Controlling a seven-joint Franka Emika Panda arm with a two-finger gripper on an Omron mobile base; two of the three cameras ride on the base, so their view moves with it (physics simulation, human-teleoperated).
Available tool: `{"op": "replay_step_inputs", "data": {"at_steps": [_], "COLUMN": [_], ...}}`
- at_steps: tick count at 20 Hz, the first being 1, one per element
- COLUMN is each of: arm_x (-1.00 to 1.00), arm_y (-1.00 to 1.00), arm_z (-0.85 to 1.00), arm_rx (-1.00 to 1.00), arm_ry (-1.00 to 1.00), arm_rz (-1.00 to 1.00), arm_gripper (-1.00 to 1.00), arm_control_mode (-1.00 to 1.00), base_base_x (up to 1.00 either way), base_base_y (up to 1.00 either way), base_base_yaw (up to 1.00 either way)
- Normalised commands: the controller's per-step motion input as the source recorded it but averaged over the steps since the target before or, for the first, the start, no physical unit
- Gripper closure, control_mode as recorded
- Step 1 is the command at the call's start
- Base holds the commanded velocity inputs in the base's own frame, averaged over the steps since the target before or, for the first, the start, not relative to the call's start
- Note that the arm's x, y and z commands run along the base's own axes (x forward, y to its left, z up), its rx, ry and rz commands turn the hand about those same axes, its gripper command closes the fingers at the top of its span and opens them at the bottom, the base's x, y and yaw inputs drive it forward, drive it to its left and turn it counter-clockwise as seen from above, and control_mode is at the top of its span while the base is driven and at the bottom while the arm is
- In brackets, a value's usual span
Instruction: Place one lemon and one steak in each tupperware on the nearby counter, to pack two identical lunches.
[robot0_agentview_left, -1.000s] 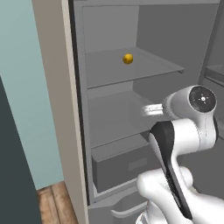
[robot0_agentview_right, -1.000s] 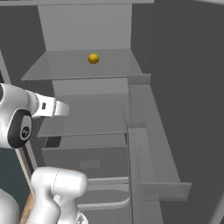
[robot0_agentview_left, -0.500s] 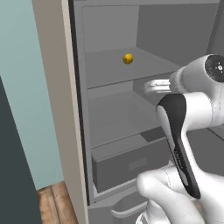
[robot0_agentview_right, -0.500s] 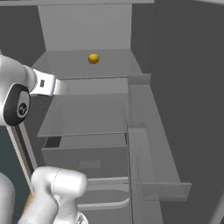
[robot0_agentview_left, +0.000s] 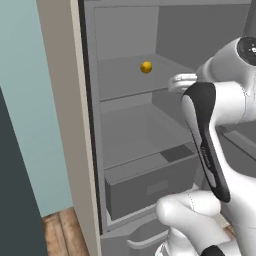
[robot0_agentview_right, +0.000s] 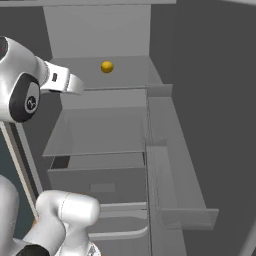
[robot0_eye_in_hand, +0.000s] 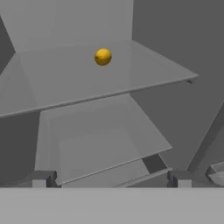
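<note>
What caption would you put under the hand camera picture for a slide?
Open gripper faces a fridge interior, where a single lemon sits on the upper shelf.

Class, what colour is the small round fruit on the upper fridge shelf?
The lemon is bright yellow, clearest in the hand view.

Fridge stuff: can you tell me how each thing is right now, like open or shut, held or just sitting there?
fridge: door open, inside showing.
lemon: sitting loose on the upper shelf, not held.
upper shelf: in place, carrying just the lemon.
lower shelf: in place, bare.
drawer: pushed in, shut.
end effector: open, holding nothing, pointed toward the lemon.
</note>
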Motion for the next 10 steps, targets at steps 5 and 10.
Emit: {"op": "replay_step_inputs", "data": {"at_steps": [5,10], "arm_x": [0.61,0.6], "arm_y": [-0.11,-0.18], "arm_z": [-0.06,-0.05], "arm_rx": [0.02,0.04], "arm_ry": [-0.06,0.0], "arm_rz": [0.03,0.05], "arm_gripper": [-1.0,-1.0], "arm_control_mode": [-1.0,-1.0], "base_base_x": [0.0,0.0], "base_base_y": [0.0,0.0], "base_base_yaw": [0.0,0.0]}}
